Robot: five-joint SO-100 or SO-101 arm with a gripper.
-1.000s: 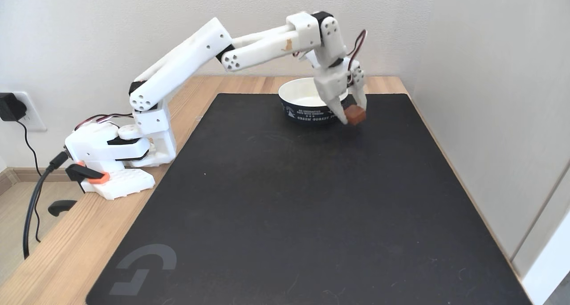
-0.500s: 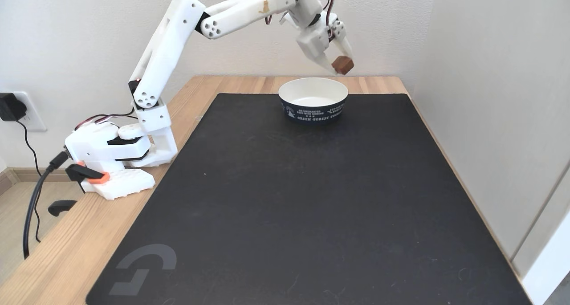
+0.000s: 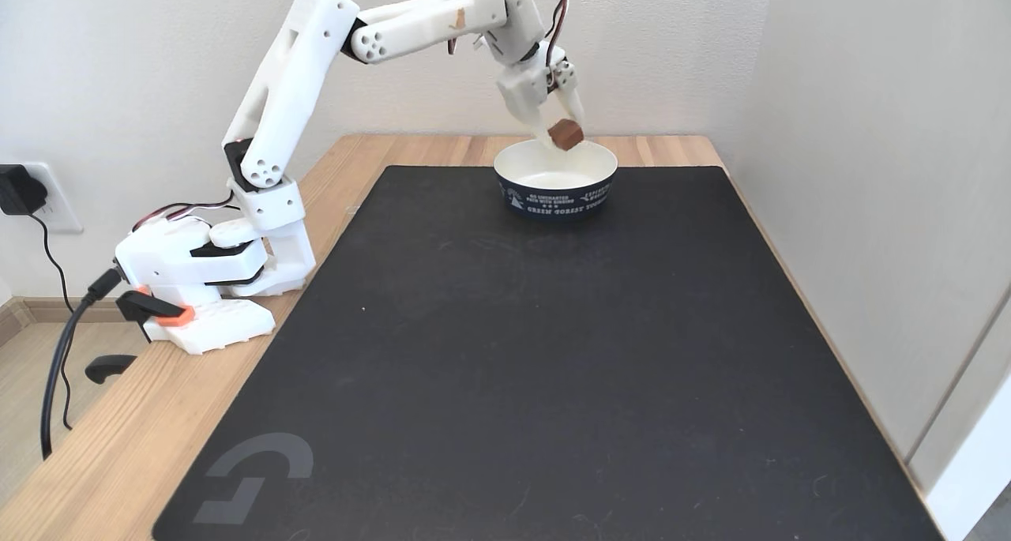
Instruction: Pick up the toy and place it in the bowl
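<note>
Toy (image 3: 565,133), a small reddish-brown block, is clamped at the gripper (image 3: 562,137) tips above the bowl (image 3: 556,193); it is judged light, rigid, best pinched across flat faces.

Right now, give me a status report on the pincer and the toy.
Pincer shut on toy. Toy held above bowl, not released. Nothing in the way.

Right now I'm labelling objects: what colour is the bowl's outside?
Dark navy with white printed text, clearest in the fixed view on the bowl.
</note>
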